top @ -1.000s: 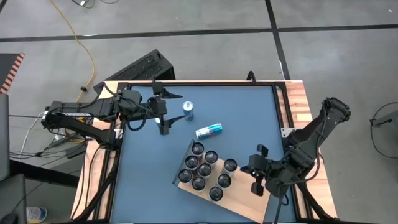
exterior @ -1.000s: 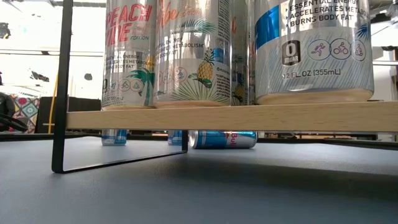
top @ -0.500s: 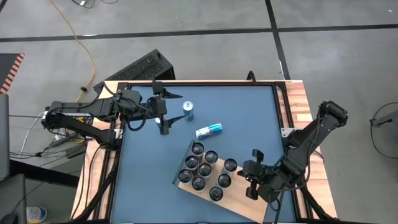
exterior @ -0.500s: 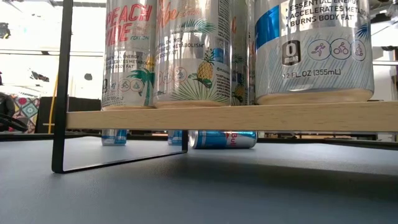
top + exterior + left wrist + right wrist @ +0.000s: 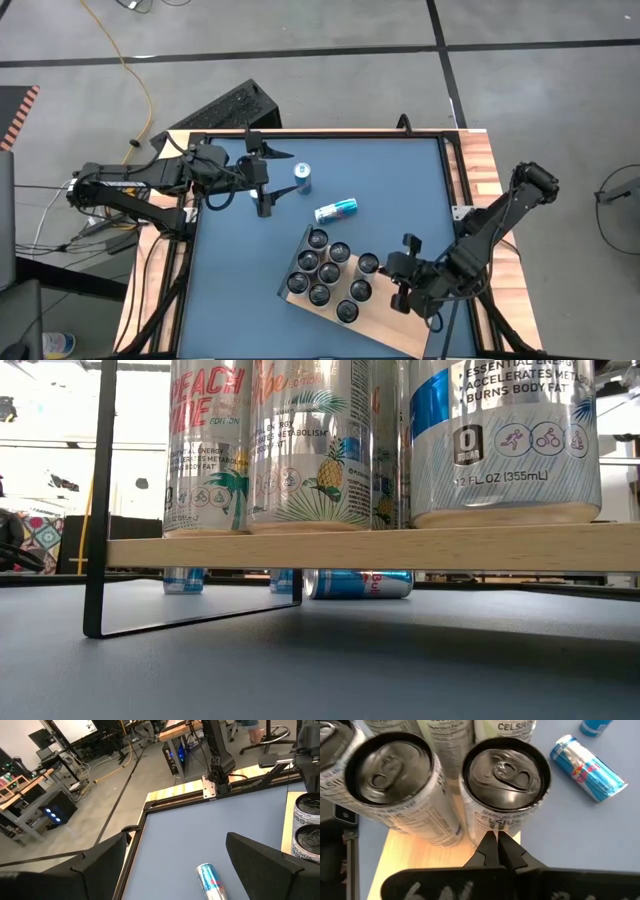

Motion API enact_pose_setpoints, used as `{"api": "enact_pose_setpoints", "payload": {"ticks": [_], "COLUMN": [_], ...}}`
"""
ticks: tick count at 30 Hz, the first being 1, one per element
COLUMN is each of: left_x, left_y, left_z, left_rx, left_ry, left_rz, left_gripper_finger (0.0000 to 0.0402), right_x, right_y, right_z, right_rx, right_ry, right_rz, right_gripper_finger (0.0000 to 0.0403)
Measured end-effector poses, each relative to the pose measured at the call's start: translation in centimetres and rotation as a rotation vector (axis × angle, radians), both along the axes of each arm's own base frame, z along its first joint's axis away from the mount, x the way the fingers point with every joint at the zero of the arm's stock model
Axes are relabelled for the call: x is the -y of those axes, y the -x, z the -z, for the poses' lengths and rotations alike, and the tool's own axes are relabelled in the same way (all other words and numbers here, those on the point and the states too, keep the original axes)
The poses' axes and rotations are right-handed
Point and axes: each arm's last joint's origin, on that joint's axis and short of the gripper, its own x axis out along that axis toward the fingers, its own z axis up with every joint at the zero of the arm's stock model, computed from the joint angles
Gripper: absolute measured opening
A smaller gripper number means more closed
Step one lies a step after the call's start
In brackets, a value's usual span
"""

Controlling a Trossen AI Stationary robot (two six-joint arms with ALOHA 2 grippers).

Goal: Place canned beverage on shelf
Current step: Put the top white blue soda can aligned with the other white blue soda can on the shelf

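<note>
We see the right gripper [image 5: 402, 286] with fingers together, empty, beside the cans standing on the shelf [image 5: 385, 322]. The left gripper [image 5: 262, 182] hangs spread apart near an upright blue can [image 5: 302, 176]. Another blue can [image 5: 336, 210] lies on the table [image 5: 400, 190] between them.

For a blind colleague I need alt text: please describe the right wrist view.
Two upright silver cans, one straight ahead and another beside it, stand on the light-wood shelf, seen from above with their tops shut. The right gripper hangs just before the nearer can, its dark fingers pressed together and holding nothing. Farther off, a blue can lies on its side on the blue table.
</note>
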Motion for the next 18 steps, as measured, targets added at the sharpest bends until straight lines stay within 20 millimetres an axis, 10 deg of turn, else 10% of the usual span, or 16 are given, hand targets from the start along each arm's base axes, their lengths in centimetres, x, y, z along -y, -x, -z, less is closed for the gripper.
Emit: {"api": "enact_pose_setpoints", "payload": {"ticks": [18], "left_x": [0.0], "left_y": [0.0], "left_z": [0.0], "left_rx": [0.0], "left_ry": [0.0], "left_rz": [0.0], "left_gripper_finger": [0.033], "right_x": [0.82], "right_y": [-0.05], "right_z": [0.23], "right_rx": [-0.039], "right_ry": [0.034], "right_rz": [0.032], "right_gripper_finger": [0.0]}}
